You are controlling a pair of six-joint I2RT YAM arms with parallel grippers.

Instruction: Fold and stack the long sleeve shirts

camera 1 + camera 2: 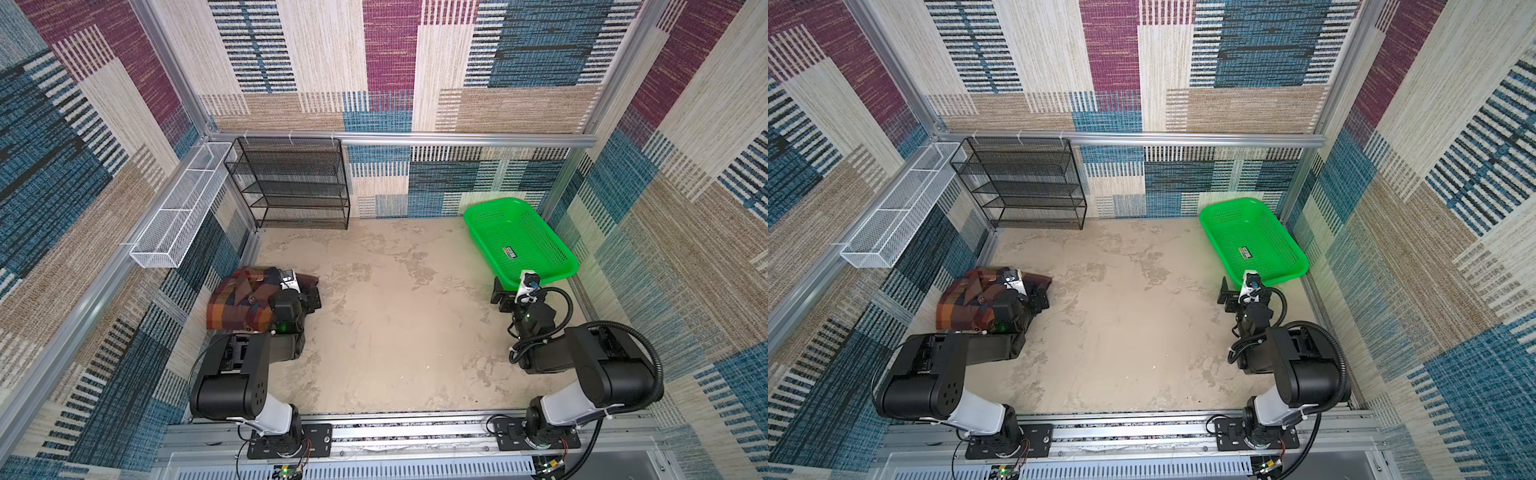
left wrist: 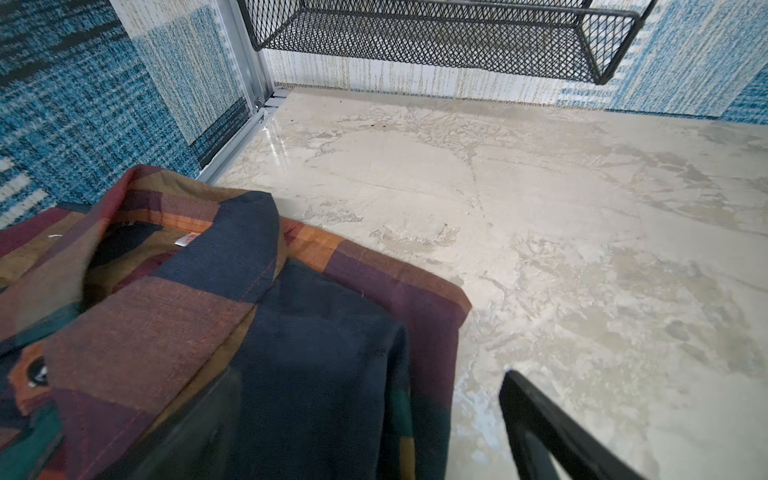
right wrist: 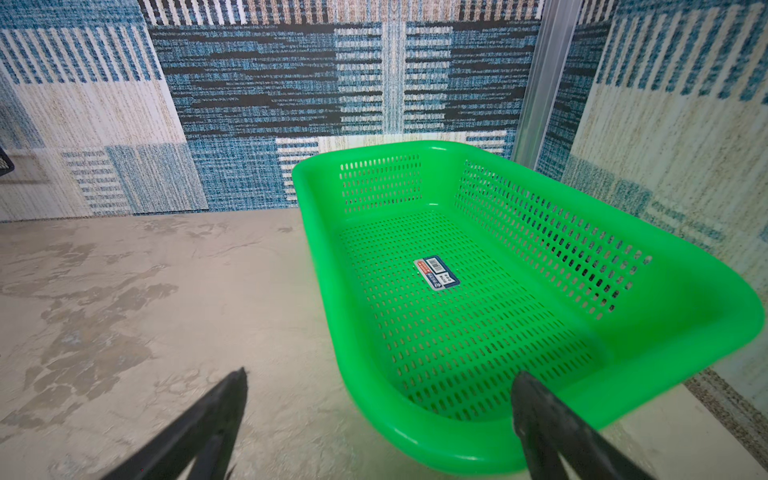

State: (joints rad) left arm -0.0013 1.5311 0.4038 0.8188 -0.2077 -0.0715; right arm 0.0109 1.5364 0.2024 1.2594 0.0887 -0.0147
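The long sleeve shirt (image 1: 239,303) (image 1: 961,303) is plaid in navy, maroon, orange and green. It lies folded with its collar up against the left wall. In the left wrist view the shirt (image 2: 166,311) fills the near side, and its folded edge runs between the fingers. My left gripper (image 1: 311,297) (image 1: 1040,301) (image 2: 370,374) hovers open over the shirt's right edge, one finger above the cloth and the other above the floor. My right gripper (image 1: 500,297) (image 1: 1227,295) (image 3: 380,374) stands open and holds nothing, just in front of the green basket.
An empty green plastic basket (image 1: 519,241) (image 1: 1250,237) (image 3: 457,316) sits at the back right corner. A black mesh shelf rack (image 1: 299,183) (image 1: 1025,183) (image 2: 436,37) stands against the back wall. A white wire basket (image 1: 178,212) (image 1: 897,212) hangs on the left wall.
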